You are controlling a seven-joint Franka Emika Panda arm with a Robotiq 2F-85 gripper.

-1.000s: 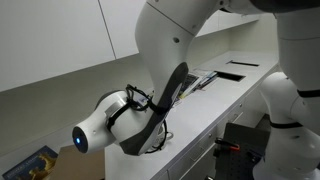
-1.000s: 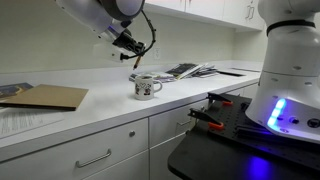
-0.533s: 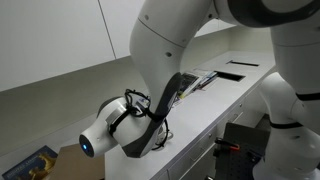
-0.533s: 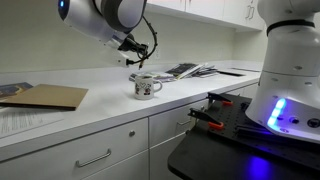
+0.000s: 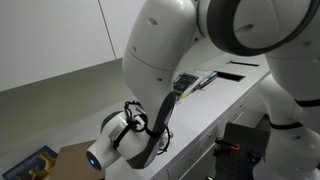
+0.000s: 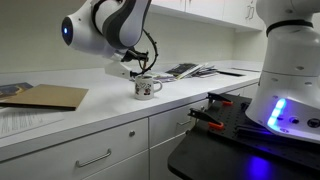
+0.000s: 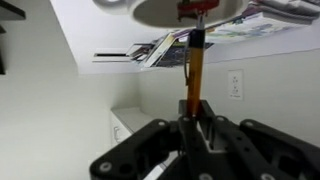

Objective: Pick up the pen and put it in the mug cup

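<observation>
- The black Robotiq gripper (image 7: 197,122) fills the bottom of the wrist view, its jaws clamped on the thin orange-brown pen (image 7: 195,70).
- The pen runs straight away from the fingers towards the small whitish-grey ceramic mug cup (image 7: 160,8). Its far end seems to be at the mug's mouth, though blur hides the contact.
- In an exterior view the mug (image 6: 146,87) stands upright on the white countertop (image 6: 100,105), with the gripper (image 6: 133,68) just above it.
- Spread printed papers (image 6: 188,70) lie beyond the mug.

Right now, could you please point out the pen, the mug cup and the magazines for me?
pen (image 7: 194,65): wrist view, middle of its orange shaft.
mug cup (image 6: 145,89): in an exterior view, side wall of its body.
magazines (image 6: 188,70): in an exterior view, top of the fanned stack.
</observation>
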